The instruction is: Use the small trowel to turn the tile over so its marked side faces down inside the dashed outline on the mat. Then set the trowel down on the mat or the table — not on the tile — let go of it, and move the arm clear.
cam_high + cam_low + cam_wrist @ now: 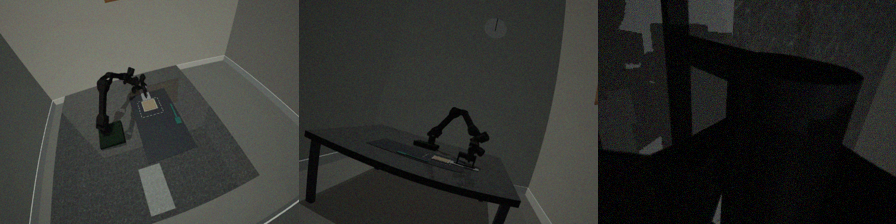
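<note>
The tan tile lies flat inside the dashed outline, nearer its far edge; I cannot make out a mark on its upper face. My gripper is low at the mat's far end, shut on a pale trowel. The trowel lies low and nearly flat, its front end close to the tile's far edge; whether they touch I cannot tell. The wrist view is very dark and mostly filled by gripper parts, with pale patches at the upper left.
A teal tool with a thin handle and square blade lies near the right edge of the dark mat. The arm's green base is left of the mat. A pale flat rectangle lies in front of the mat.
</note>
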Controlling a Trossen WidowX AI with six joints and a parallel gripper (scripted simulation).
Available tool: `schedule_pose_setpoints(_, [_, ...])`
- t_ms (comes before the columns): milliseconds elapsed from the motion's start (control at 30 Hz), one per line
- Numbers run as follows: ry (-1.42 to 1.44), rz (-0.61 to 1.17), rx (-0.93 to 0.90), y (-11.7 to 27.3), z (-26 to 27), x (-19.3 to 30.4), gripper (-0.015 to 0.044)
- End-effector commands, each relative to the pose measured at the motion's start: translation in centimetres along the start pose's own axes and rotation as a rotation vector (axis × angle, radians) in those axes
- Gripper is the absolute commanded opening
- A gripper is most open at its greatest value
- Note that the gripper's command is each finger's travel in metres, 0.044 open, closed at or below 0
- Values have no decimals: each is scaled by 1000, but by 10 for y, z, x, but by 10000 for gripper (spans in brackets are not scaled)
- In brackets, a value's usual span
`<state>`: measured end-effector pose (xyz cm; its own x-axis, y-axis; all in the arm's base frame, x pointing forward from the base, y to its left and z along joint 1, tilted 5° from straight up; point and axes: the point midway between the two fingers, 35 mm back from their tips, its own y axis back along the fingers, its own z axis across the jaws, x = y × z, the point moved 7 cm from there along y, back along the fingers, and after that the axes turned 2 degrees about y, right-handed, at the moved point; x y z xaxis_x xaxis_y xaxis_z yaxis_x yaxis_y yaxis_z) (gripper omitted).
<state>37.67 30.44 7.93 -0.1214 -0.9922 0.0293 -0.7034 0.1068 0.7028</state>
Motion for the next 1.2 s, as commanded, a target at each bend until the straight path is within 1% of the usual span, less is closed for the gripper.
schedule_pose_setpoints(0, [-16,-9,23,12,-16,-14,0])
schedule_pose_setpoints(200, [-16,-9,23,23,-27,-26,0])
schedule_pose_setpoints(333, [-52,28,17,14,-34,-14,0])
schedule_pose_setpoints(733, [-333,320,-23,-46,-80,90,0])
schedule_pose_setpoints(1167, [-653,611,-35,-85,-109,219,0])
